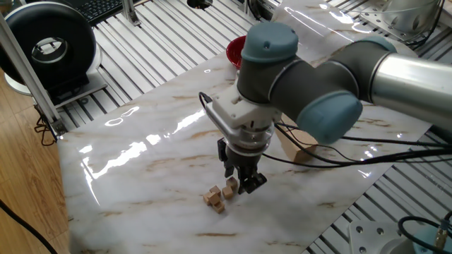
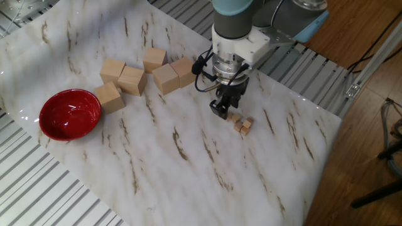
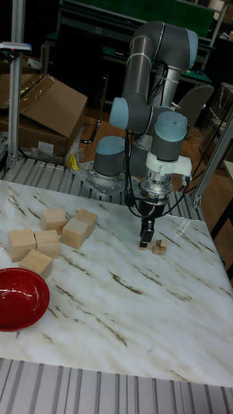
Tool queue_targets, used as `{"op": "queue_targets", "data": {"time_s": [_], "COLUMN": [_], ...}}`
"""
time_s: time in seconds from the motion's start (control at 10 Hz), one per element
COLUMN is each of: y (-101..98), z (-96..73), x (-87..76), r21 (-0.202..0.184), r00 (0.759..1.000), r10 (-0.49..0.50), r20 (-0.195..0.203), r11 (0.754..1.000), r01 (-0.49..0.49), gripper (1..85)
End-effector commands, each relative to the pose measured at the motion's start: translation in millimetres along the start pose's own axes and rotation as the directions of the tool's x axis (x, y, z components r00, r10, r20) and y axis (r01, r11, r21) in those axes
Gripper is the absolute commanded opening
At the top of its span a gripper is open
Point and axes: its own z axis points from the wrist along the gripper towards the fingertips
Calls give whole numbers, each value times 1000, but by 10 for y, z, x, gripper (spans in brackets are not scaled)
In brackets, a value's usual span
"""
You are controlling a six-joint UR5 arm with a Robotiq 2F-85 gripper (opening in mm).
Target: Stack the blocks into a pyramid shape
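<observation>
At least four small blocks (image 1: 217, 197) are countable beside the gripper (image 1: 244, 185); a fifth may be partly hidden. Finger separation cannot be determined. Six large blocks (image 2: 133, 80) stand apart.

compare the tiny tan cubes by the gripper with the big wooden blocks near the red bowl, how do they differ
Size: the tiny tan cubes are far smaller than the big wooden blocks.
Place: the tiny cubes lie right beside the gripper, near the table edge by the arm; the big blocks sit apart from it, next to the red bowl.
Grouping: the tiny cubes form one tight cluster; the big blocks spread in a looser group.
Shared: both are pale wood cubes resting on the marble table.
</observation>
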Motion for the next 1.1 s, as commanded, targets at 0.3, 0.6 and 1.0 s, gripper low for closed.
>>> {"op": "queue_targets", "data": {"time_s": [0.3, 0.6, 1.0], "y": [38, -16, -58], "z": [147, 143, 128], "x": [1, 3, -1], "r21": [34, 55, 76], "r00": [1000, 999, 996], "r10": [8, 36, 84], "r20": [6, 7, 15], "r11": [999, 998, 993], "r01": [-8, -36, -85], "gripper": [473, 373, 173]}}
